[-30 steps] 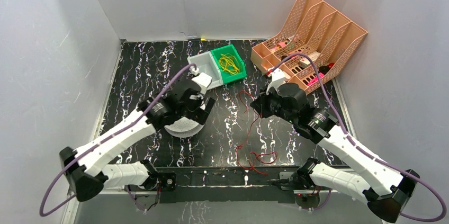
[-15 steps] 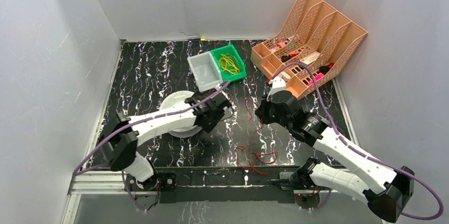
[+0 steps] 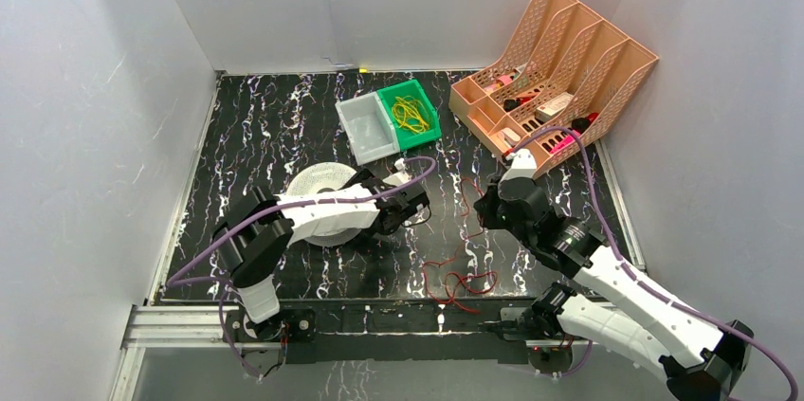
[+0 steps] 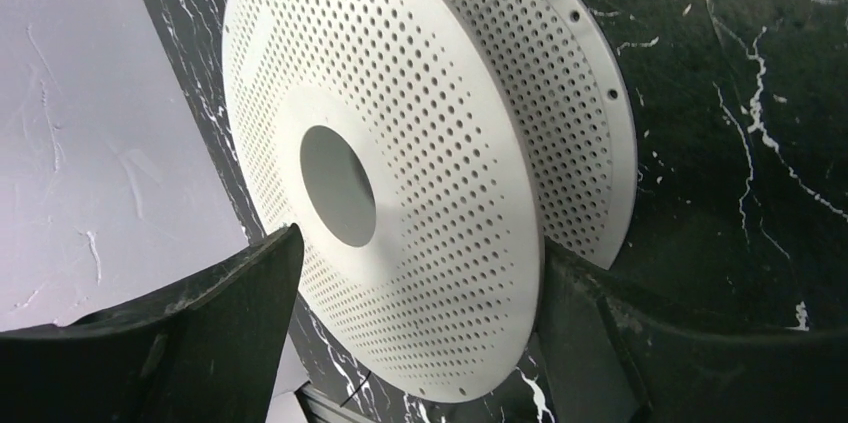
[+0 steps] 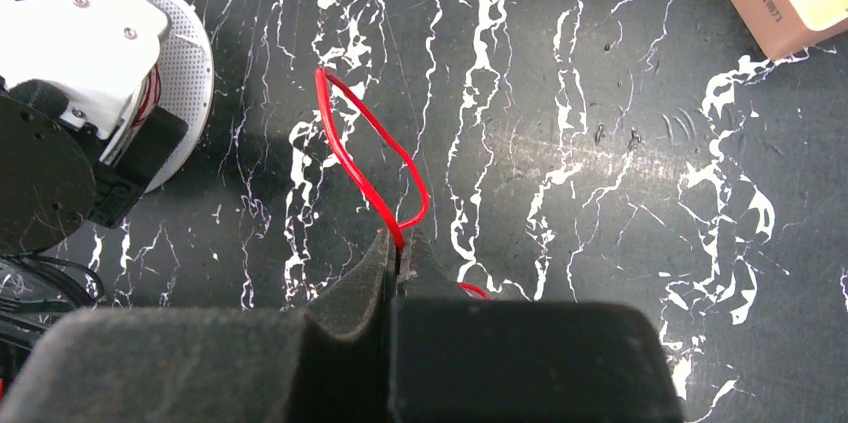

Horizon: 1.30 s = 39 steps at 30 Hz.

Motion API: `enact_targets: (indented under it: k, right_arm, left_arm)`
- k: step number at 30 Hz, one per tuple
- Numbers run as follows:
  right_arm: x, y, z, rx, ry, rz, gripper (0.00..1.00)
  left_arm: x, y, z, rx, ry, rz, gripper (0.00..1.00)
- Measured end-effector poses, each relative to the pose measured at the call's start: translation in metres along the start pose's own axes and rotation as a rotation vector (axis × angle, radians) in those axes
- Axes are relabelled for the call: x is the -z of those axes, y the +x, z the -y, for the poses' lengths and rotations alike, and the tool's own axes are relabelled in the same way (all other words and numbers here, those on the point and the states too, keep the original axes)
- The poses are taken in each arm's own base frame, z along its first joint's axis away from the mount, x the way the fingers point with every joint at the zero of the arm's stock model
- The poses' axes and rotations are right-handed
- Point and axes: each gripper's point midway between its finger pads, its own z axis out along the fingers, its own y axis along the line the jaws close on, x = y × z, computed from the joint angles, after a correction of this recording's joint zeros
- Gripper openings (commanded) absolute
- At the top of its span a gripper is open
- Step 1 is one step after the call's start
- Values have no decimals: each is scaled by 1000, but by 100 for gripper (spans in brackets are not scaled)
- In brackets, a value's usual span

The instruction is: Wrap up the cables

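I count one red cable [image 5: 375,138], looping mid-frame in the right wrist view, pinched tight by my right gripper [image 5: 398,261]. My left gripper [image 4: 420,243] straddles the one white spool [image 4: 430,93], jaws wide.

So the table [image 3: 256,126] is a black slab with white marble veins. Left of the middle there's a white perforated spool [image 3: 318,178] sitting on it. Behind that, toward the back, a grey bin [image 3: 366,129] and a green bin [image 3: 432,113] are pushed right up against each other, with a tangle of yellow wire [image 3: 411,115] in the green one. A peach mesh file organizer [image 3: 607,50] stands upright in the far right corner. Loose loops of red wire [image 3: 462,280] sprawl near the front edge.
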Motion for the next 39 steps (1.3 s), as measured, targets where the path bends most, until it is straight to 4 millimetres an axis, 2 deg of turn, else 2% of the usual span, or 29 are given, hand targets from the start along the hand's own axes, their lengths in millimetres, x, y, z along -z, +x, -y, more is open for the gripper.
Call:
enact_targets:
  k: [2, 4, 10, 12, 15, 18, 20, 24, 27, 31, 39]
  right_arm:
    - [1, 2, 1, -5, -1, 1, 0]
    - [2, 3, 2, -10, -3, 0, 0]
    - [4, 7, 4, -21, -5, -4, 0]
    - [5, 6, 4, -24, -7, -1, 0]
    - [7, 6, 4, -26, -10, 1, 0]
    - [7, 6, 4, -27, -13, 2, 0]
    - [8, 6, 3, -27, -18, 1, 0]
    - [8, 7, -1, -28, -38, -10, 0]
    - [10, 5, -5, -29, -55, -13, 0]
    - [14, -7, -16, -33, -86, -2, 0]
    - [32, -39, -42, -39, -187, 44, 0]
  left_arm:
    - [-1, -4, -2, 13, -18, 15, 69]
    - [-1, -6, -3, 24, -27, 25, 58]
    - [-2, -11, -5, 42, -46, 44, 21]
    - [-2, -11, -8, 40, -63, 49, 14]
    - [2, -11, -24, 29, -122, 65, 5]
    - [11, -11, -43, 38, -167, 90, 0]
    - [18, -11, -57, 67, -185, 110, 0]
    - [32, -10, -73, 130, -177, 148, 0]
    - [40, -6, -81, 168, -159, 160, 0]
    - [52, 1, -88, 228, -106, 179, 0]
    - [90, 7, -90, 406, 153, 277, 0]
